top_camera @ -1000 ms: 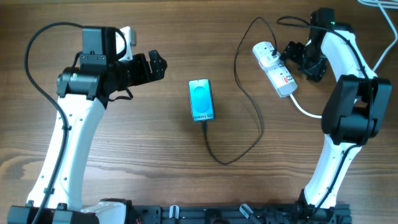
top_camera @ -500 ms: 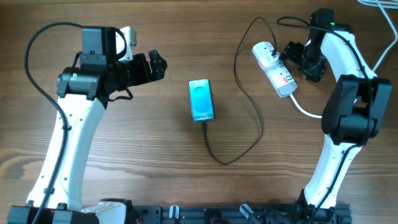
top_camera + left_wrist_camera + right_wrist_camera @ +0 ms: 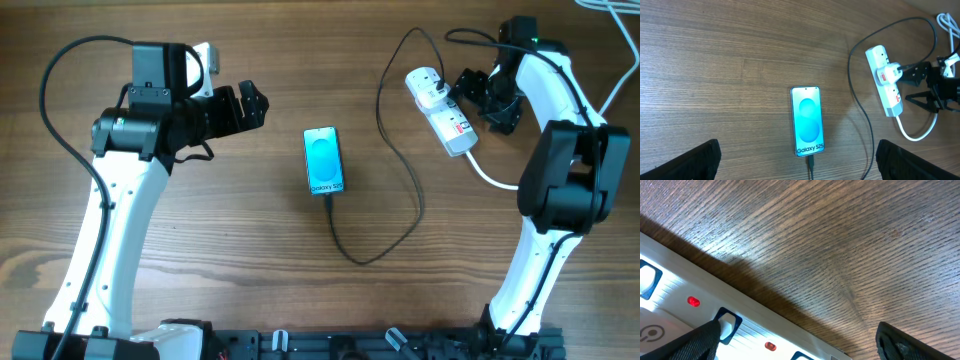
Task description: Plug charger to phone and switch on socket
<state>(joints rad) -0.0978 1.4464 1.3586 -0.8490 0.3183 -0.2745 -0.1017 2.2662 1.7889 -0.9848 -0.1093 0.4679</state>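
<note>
The phone (image 3: 323, 160) lies face up mid-table, its screen teal and white; it also shows in the left wrist view (image 3: 807, 121). The charger's thin black cable (image 3: 415, 200) runs from the phone's bottom edge, where its connector (image 3: 810, 162) sits in the port, up to a white plug (image 3: 438, 92) in the socket (image 3: 447, 115). The white socket shows in the right wrist view (image 3: 685, 325) with two small red lights lit. My right gripper (image 3: 483, 97) is open, one finger (image 3: 700, 340) over a switch. My left gripper (image 3: 252, 108) is open and empty, left of the phone.
The socket's thick white cord (image 3: 495, 178) curves away beside the right arm. Another white cable (image 3: 628, 40) runs along the far right edge. Bare wooden tabletop (image 3: 230, 230) surrounds the phone.
</note>
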